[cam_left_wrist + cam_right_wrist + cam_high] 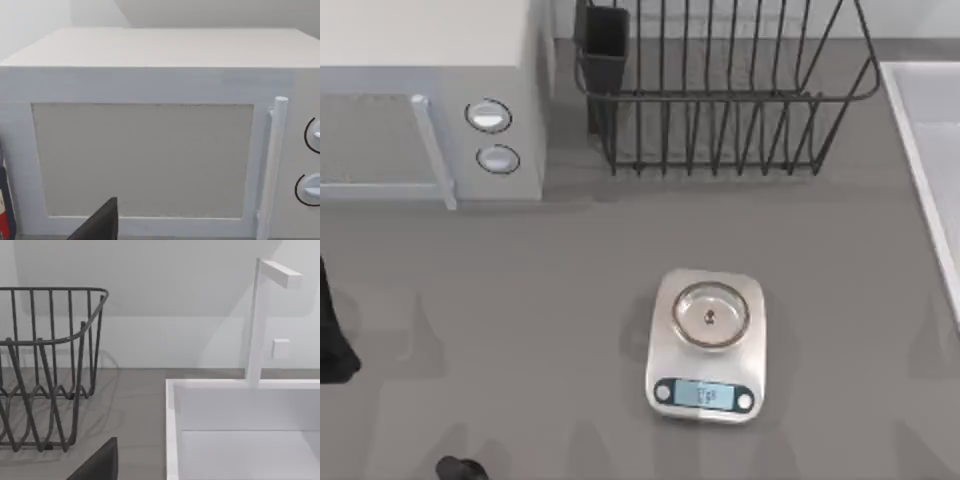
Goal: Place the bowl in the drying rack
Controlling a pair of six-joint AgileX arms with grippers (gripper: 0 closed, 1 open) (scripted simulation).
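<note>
The bowl is on the scale. The drying rack, a black wire basket with upright bars, stands at the back of the table, with its dark cutlery cup at the corner nearest the microwave. One flared end of the drying rack appears in the right wrist view. My left arm sits at the table's left edge, and a dark part of my left gripper faces the microwave door. A dark part of my right gripper hangs low between the rack and the sink.
A white microwave with two knobs fills the back left, its door closed. A silver digital scale with the round bowl on it sits in the middle. At the right is a white sink with a white faucet.
</note>
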